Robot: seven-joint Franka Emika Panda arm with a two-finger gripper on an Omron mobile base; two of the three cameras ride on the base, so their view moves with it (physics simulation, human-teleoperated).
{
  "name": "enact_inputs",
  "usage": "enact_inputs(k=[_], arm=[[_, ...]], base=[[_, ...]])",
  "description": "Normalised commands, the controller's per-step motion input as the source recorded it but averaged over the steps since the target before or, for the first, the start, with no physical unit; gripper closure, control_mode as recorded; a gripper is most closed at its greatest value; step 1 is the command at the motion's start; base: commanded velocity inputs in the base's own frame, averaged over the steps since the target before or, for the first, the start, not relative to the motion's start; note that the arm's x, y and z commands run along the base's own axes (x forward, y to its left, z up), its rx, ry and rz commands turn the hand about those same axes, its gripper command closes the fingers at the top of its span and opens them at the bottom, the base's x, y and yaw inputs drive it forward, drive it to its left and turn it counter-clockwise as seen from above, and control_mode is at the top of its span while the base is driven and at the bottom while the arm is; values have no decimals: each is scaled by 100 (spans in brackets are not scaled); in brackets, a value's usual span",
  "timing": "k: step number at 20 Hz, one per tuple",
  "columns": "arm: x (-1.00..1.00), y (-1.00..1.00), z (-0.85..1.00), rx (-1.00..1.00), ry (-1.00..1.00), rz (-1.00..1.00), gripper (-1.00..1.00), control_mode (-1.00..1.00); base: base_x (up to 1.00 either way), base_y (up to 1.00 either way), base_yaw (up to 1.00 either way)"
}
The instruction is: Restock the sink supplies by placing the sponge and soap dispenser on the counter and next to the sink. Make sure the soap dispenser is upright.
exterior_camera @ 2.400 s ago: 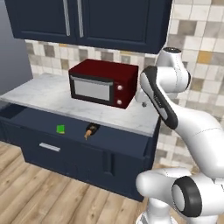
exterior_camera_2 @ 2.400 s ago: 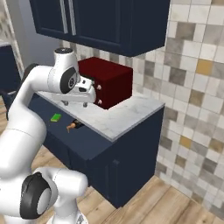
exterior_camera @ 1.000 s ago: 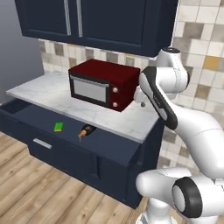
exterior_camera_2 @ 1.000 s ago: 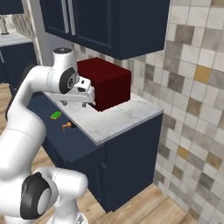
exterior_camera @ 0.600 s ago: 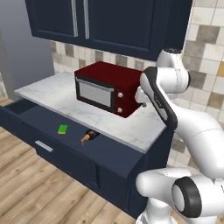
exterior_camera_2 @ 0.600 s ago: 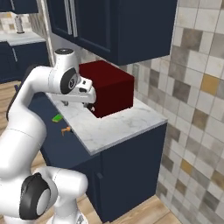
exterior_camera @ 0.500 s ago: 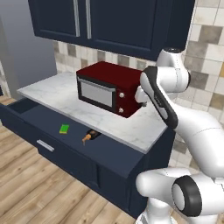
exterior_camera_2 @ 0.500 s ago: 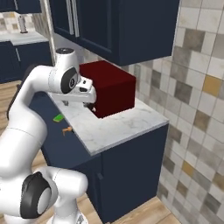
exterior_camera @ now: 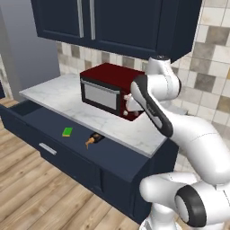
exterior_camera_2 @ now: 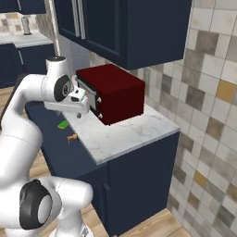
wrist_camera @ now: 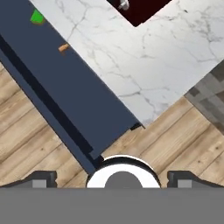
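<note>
Base has driven on, sponge (exterior_camera: pixel 67 131) & soap dispenser (exterior_camera: pixel 93 140) seemingly unmoved in open drawer (exterior_camera: pixel 54 128); claw (wrist_camera: pixel 112 178) wide open, empty.

You look from behind the arm's left, forward and down, onto the counter (exterior_camera: pixel 67 96), the open drawer (exterior_camera: pixel 67 148) and the red microwave (exterior_camera: pixel 105 90). Your right base view sits behind on the other side, facing the same counter (exterior_camera_2: pixel 125 132), drawer (exterior_camera_2: pixel 62 143) and microwave (exterior_camera_2: pixel 113 90). Your hand view looks steeply down from above the counter (wrist_camera: pixel 144 70) edge, drawer (wrist_camera: pixel 74 94) and wood floor (wrist_camera: pixel 153 144).
</note>
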Motion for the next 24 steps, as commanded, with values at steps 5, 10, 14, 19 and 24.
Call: enact_inputs(k=[5,10,14,19,24], arm=[[-1,100,-98,0,2,-32,-100,-100],[16,100,-68,2,6,-31,-100,-100],[37,86,-36,2,13,-21,-100,-100],[14,24,-15,0,11,-7,-100,-100],[46,1,-37,4,4,-1,-100,-100]], base=[[0,0,0],[0,0,0],[0,0,0],[0,0,0],[0,0,0]])
